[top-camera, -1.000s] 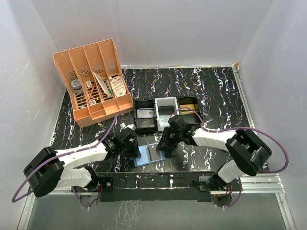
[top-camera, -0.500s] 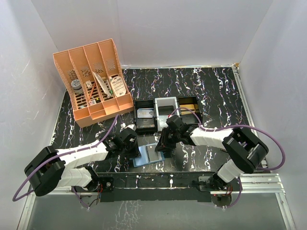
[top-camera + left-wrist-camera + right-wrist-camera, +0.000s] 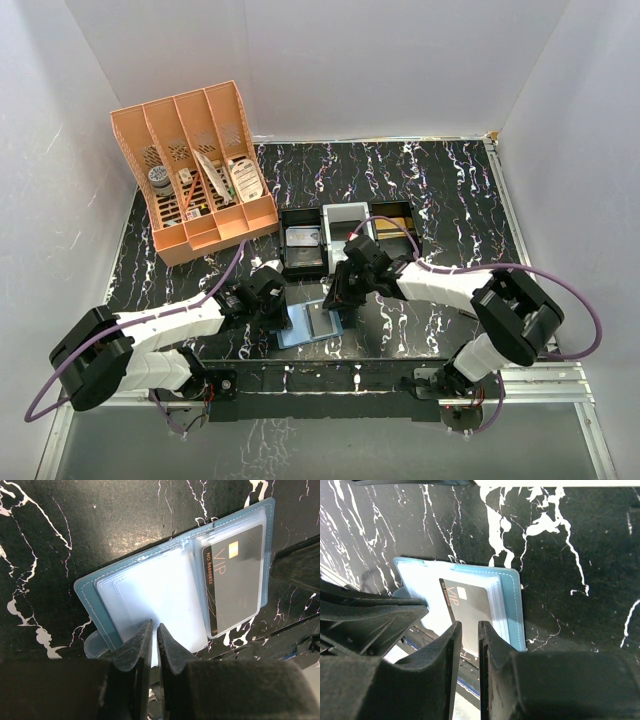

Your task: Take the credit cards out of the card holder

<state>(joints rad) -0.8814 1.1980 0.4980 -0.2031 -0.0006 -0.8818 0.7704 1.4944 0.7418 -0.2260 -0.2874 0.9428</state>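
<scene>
The card holder point(image 3: 306, 327) lies opened flat at the middle of the worktop's point(image 3: 450, 180) near edge, between the two arms. It looks light and floppy, so I expect it to slide or lift with any pull unless it is pinned.

The left gripper point(image 3: 154, 627) has its fingers nearly pressed together on the lower edge of the empty clear sleeves point(image 3: 155, 590), which appears to anchor that side.

The black credit card point(image 3: 235, 580), with a gold chip and "VIP" lettering, sits in the opposite sleeve. It should be stiff, thin and slick, best taken by its exposed short edge and drawn straight out along the pocket. The right gripper point(image 3: 468, 625) is narrowed to a slit by the holder's outer side and is not pinching the card.

Count: one card holder and one card visible. Whether other cards sit in the stacked sleeves behind it cannot be told.
</scene>
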